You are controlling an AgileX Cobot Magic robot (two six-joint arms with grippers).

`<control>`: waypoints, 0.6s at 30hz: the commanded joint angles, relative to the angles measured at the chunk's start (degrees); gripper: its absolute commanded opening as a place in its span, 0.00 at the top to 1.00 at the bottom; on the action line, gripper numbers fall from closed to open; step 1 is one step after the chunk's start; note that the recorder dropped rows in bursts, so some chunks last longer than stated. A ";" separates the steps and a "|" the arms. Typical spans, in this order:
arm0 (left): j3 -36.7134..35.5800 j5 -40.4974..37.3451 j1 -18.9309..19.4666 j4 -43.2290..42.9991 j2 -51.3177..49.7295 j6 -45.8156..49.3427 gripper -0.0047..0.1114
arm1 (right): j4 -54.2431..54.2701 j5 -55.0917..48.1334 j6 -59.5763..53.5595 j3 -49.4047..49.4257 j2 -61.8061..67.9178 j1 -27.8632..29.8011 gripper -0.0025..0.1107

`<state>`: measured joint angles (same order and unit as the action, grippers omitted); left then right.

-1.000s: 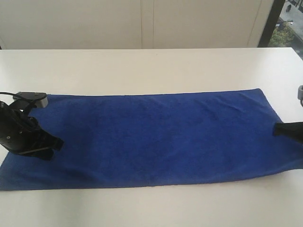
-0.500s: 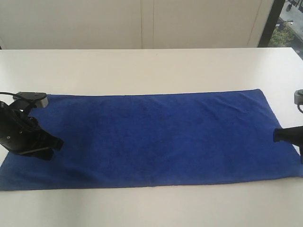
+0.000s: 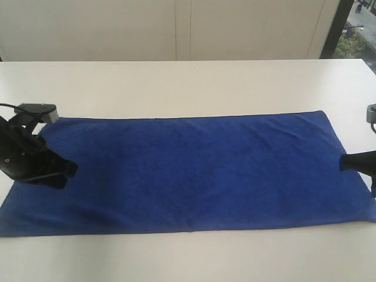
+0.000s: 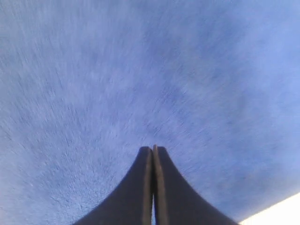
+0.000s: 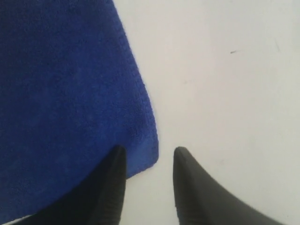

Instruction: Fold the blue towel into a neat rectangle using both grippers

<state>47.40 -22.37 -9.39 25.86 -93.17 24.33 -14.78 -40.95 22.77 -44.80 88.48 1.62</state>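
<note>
The blue towel (image 3: 188, 170) lies spread flat on a big white table (image 3: 194, 82). Behind the table is a pale wall (image 3: 176, 29), with a window (image 3: 358, 26) at the far right. The left gripper (image 4: 153, 151) is pressed closed above the towel's left end. The right gripper (image 5: 147, 154) is open at a right corner of the towel and holds nothing.

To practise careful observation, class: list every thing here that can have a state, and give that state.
blue towel: spread flat, unfolded.
left end effector: shut, over the towel.
right end effector: open, tips either side of the towel's corner.
</note>
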 commanded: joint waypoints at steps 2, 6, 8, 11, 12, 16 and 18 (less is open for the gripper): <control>1.03 -4.40 -0.04 0.74 6.10 -0.02 0.96 | 12.20 2.93 -13.27 -0.02 -0.42 0.11 0.79; 1.03 -4.80 0.07 -1.12 8.05 -1.34 0.96 | 17.59 6.53 -19.55 0.21 1.15 0.11 0.91; 1.03 -5.21 0.07 -2.14 7.66 -2.88 0.96 | 15.74 6.78 -19.55 0.21 3.75 0.11 0.96; 0.56 -6.18 0.07 -4.14 7.66 -3.15 0.96 | 12.29 6.56 -17.14 0.21 7.14 0.11 0.98; 0.56 -6.18 0.07 -4.14 7.66 -3.15 0.96 | 11.45 6.56 -16.34 0.21 7.78 0.11 0.98; 0.56 -6.18 0.07 -4.14 7.66 -3.15 0.96 | 8.51 6.15 -14.37 0.21 10.00 0.11 0.98; 0.56 -5.92 0.07 -4.14 7.66 -3.15 0.96 | 8.51 5.71 -13.63 0.21 11.70 0.11 0.98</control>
<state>48.26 -27.31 -9.39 21.40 -85.71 21.58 -5.25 -34.95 8.14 -44.80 98.55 1.62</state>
